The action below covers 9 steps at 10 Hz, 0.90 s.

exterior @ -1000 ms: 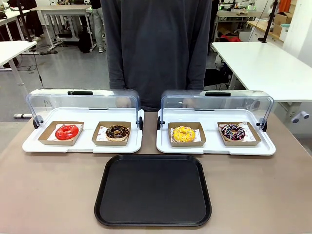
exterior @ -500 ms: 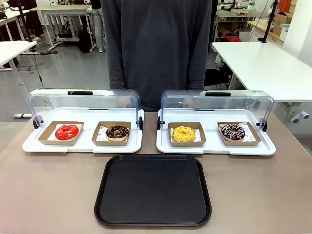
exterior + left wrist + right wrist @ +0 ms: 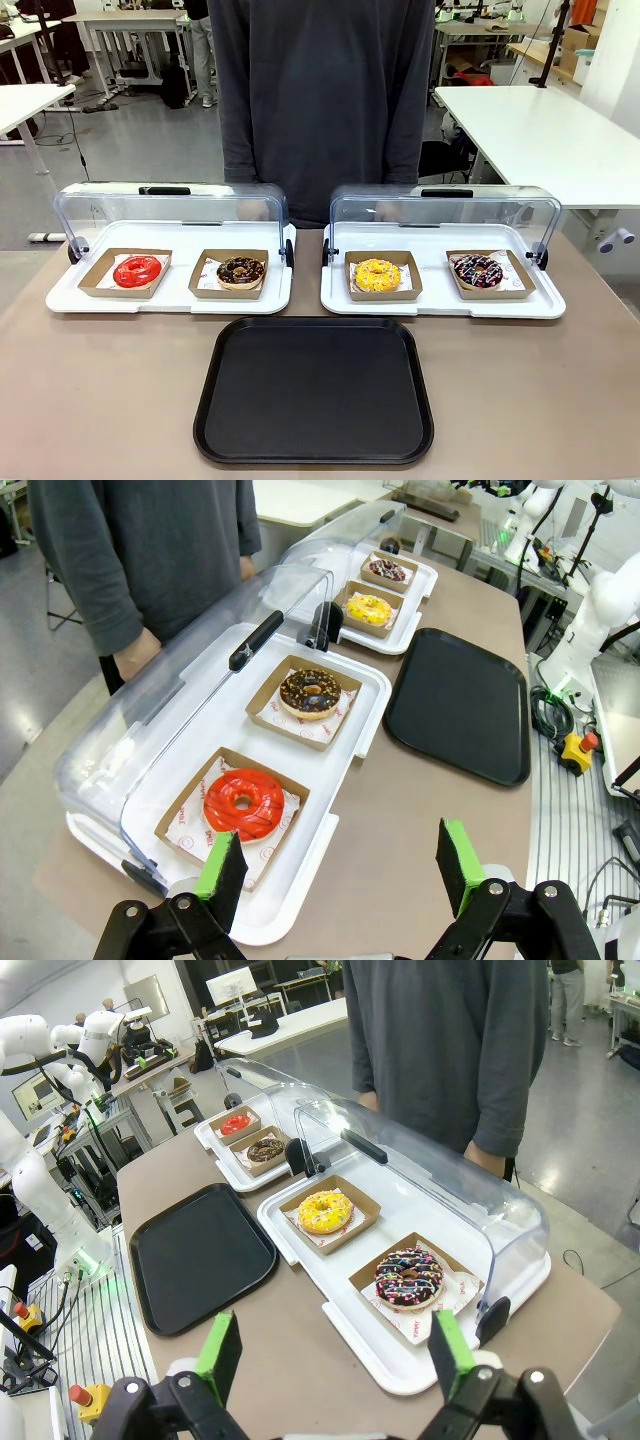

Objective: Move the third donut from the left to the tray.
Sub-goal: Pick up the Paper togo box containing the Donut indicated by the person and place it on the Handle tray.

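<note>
The yellow-iced donut (image 3: 377, 273) lies in its brown cardboard holder on the right white tray, third from the left; it is also in the left wrist view (image 3: 369, 608) and the right wrist view (image 3: 325, 1211). The black tray (image 3: 314, 389) lies bare in front of both white trays, and appears as the black tray (image 3: 459, 702) and the black tray (image 3: 200, 1254) in the wrist views. My left gripper (image 3: 340, 865) is open above the table's left end, near the red donut. My right gripper (image 3: 335, 1354) is open above the table's right end.
A red-iced donut (image 3: 137, 270) and a chocolate donut (image 3: 240, 270) sit on the left white tray (image 3: 170, 300). A dark sprinkled donut (image 3: 478, 270) shares the right white tray (image 3: 440, 303). Both clear domed lids are tipped back. A person (image 3: 325, 90) stands at the far edge.
</note>
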Motion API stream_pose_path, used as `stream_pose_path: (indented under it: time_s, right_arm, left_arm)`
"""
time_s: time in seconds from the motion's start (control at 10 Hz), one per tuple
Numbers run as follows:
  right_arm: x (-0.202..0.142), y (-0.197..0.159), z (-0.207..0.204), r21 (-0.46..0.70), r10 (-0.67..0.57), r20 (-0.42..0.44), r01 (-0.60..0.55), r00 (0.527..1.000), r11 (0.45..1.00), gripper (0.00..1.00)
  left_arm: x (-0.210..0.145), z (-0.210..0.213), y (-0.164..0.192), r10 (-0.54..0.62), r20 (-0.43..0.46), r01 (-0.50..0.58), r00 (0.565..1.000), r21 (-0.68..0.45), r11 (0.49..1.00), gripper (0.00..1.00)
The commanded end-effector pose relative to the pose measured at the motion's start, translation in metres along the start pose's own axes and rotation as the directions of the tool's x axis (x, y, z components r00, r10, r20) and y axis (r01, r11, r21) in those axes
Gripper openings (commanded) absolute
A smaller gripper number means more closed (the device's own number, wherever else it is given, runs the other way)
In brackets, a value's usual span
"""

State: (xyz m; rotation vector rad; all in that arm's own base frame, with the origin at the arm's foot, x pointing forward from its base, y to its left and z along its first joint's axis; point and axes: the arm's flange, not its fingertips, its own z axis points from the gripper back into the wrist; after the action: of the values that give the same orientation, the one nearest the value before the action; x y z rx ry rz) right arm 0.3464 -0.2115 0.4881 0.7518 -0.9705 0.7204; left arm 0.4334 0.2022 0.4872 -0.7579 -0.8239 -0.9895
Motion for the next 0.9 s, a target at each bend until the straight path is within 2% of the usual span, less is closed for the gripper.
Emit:
stream_pose_path:
  time_s: [0.0, 0.8]
  right_arm:
    - [0.0024, -0.0016, -0.0004, 0.002, 0.017, 0.026, -0.017, 1.000, 1.000, 1.00]
    - [0.0024, -0.0016, -0.0004, 0.002, 0.017, 0.026, -0.017, 1.000, 1.000, 1.00]
  left_arm:
    - [0.0003, 0.0000, -0.0008, 0.005, -0.004, -0.005, 1.000, -0.004, 1.000, 1.00]
    - [0.0003, 0.0000, -0.0008, 0.005, -0.004, -0.005, 1.000, -0.004, 1.000, 1.00]
